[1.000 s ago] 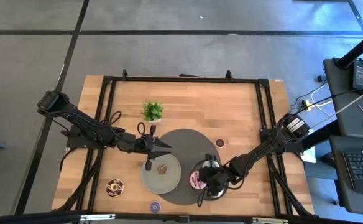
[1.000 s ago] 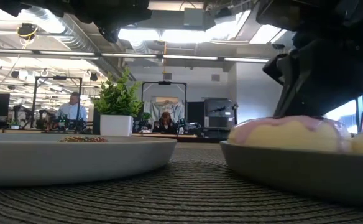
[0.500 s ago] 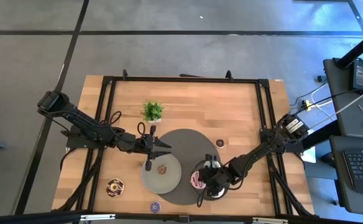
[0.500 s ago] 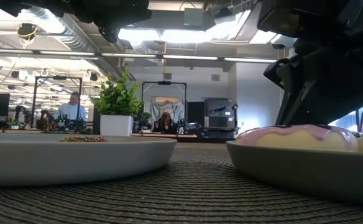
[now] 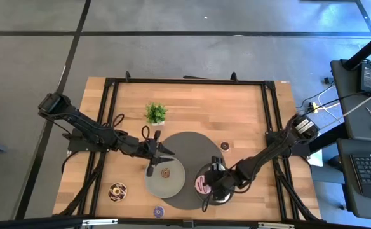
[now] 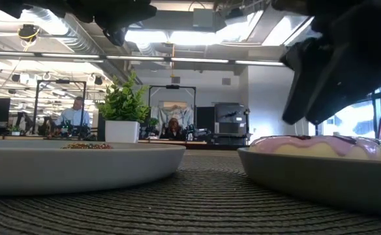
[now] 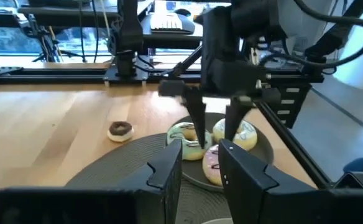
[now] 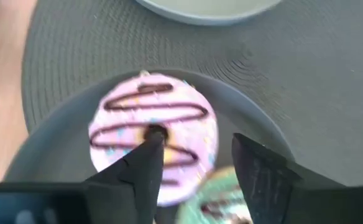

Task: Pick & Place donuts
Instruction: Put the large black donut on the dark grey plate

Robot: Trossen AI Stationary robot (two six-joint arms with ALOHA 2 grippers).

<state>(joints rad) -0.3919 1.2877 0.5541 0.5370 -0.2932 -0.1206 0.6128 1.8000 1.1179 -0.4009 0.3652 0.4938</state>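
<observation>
the round dark mat (image 5: 187,141) lies in the middle of the wooden worktop (image 5: 236,114) and serves as landmark here. two grey plates sit on it: the left plate (image 5: 155,181) on the mat's near left part, the right plate (image 7: 263,148) on its near right part.

the right tool (image 8: 197,163) hangs just above the right plate with its two fingers spread apart and nothing between them. in the right wrist view one fingertip lies over the hole of the pink-striped donut (image 8: 153,134), the other over the plate beside the green donut (image 8: 219,199). whether the fingertip touches the icing cannot be told. the pink-striped donut lies flat in the right plate, with the green donut and a cream donut (image 7: 235,132) just beside it in the same plate.

the left tool (image 5: 150,151) hovers over the mat's left edge, high above the left plate. its fingers stand a little apart and hold nothing.

a tiny brown donut (image 5: 166,172) lies in the left plate. a small dark donut (image 5: 225,146) lies on the bare worktop just off the mat's right edge. a chocolate-sprinkled donut (image 5: 116,189) lies on the worktop to the mat's near left, and a purple donut (image 5: 158,211) sits near the worktop's front edge below the mat. a small potted plant (image 5: 155,113) stands beyond the mat's far left side.
</observation>
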